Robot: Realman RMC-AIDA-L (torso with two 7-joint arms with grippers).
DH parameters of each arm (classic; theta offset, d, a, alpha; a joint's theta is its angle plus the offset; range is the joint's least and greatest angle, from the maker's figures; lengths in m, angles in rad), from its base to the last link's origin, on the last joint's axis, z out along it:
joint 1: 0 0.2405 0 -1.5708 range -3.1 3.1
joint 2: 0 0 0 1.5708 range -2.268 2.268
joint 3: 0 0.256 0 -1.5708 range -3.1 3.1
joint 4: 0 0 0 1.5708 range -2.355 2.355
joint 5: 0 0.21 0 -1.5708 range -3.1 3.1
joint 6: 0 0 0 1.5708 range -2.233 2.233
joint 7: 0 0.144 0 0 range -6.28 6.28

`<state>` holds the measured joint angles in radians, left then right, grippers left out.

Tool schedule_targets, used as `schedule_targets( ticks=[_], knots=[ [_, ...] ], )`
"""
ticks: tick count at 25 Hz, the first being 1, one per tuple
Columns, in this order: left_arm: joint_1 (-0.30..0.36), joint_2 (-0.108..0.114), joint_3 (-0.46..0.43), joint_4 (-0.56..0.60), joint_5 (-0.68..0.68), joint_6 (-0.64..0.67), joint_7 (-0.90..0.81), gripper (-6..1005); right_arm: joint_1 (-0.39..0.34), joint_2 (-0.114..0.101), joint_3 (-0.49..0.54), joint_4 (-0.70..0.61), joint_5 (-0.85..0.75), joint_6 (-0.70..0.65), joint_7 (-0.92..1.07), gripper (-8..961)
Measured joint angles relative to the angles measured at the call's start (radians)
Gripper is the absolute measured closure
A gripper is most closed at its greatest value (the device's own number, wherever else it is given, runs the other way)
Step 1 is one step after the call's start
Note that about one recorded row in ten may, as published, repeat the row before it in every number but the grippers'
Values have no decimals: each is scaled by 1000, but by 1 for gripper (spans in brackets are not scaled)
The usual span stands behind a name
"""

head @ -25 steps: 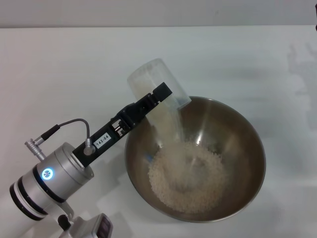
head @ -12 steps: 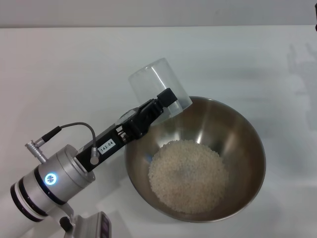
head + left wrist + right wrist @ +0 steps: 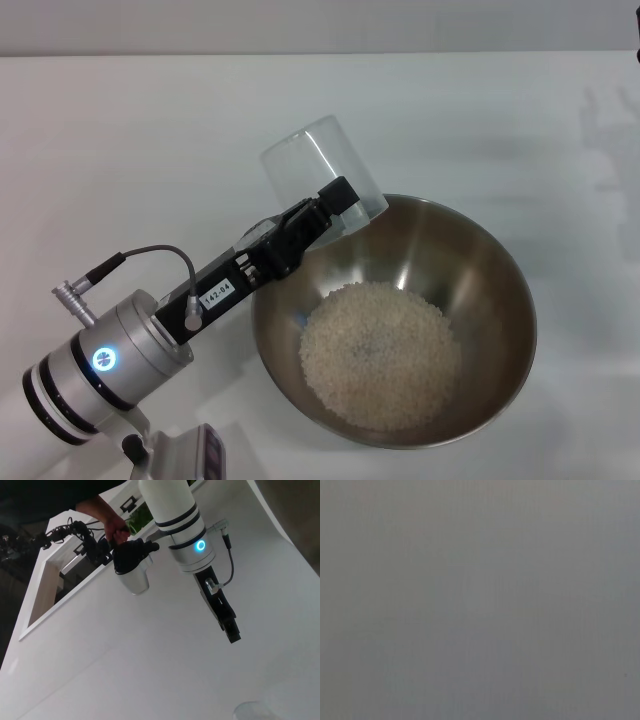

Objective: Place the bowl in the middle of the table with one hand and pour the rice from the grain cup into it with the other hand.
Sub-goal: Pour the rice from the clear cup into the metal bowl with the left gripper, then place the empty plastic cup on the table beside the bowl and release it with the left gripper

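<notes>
White surface (image 3: 120, 130) carrying the bowl (image 3: 500, 270) of rice (image 3: 380, 355); left pincer (image 3: 335, 205) grips the tilted grain cup (image 3: 310, 160) over its far-left rim.

A small white label (image 3: 217, 293) on the left arm's black gripper body, lower left of the head view, reads "142-04"; nothing else is legible.

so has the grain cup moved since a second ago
Yes. The grain cup, held in the left claw, has turned slightly: its mouth was tipped down over the rim, and still is.
</notes>
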<state>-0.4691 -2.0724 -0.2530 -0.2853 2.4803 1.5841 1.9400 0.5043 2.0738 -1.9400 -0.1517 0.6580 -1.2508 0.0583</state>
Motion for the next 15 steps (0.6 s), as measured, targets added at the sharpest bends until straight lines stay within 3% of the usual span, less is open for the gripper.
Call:
schedule_targets(
  ticks=[6, 7, 8, 10, 11, 12, 13, 15],
  knots=[
    [4, 0, -20, -20, -8, -9, -97, 984, -2, -1, 4, 0, 0, 1, 0, 537],
    [13, 0, -60, -40, -8, -9, -262, 984, -4, 0, 4, 0, 0, 1, 0, 537],
    [13, 0, -60, -40, -8, -9, -262, 984, -4, 0, 4, 0, 0, 1, 0, 537],
    [24, -3, -120, -51, -9, -15, -471, 984, -6, 1, 6, 0, 0, 1, 0, 537],
    [31, -4, -158, -52, -10, -23, -599, 984, -7, 1, 7, 0, 0, 1, 0, 537],
    [52, -7, -241, -67, -11, -60, -847, 984, -7, 1, 7, 0, 0, 2, 4, 537],
    [52, -7, -241, -67, -11, -60, -847, 984, -7, 1, 7, 0, 0, 2, 4, 537],
    [76, -8, -303, -91, -12, -114, -1057, 984, -6, 2, 12, 0, 1, 3, 8, 537]
  ],
)
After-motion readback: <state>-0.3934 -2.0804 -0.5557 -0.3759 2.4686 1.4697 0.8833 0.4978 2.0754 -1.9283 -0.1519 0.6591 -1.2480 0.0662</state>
